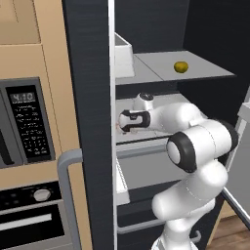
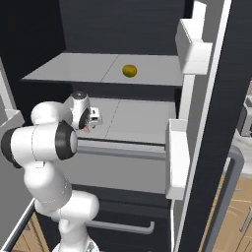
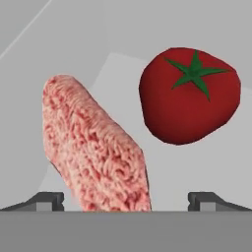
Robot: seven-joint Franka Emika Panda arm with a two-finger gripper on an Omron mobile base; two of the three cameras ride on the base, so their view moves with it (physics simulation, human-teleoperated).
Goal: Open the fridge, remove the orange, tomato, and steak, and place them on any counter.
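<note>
The fridge (image 2: 216, 123) stands open, its dark doors swung wide so the pale grey shelves inside can be reached, and the arm is stretched into the middle shelf (image 2: 140, 123). The gripper (image 3: 125, 199) hovers low over that shelf with its jaws apart and nothing between them — the two dark tips flank the near end of the steak (image 3: 96, 147), which looks like the piece lined up for the next grasp. The steak is a flat, elongated pinkish-red slab with a coarse, mottled surface and paler streaks, lying on the smooth grey shelf; being low and soft-looking, it probably wants a pinch across its narrow width. Just beside it, apart from the meat and farther from the hand, sits the tomato (image 3: 189, 96) — a glossy red, slightly lumpy ball with a green star-shaped calyx, likely to roll if nudged. The orange (image 1: 181, 67), a small round yellowish fruit, rests alone on the upper shelf (image 1: 195, 73), toward its middle and well apart from the others. None of the three has yet left the fridge.
</note>
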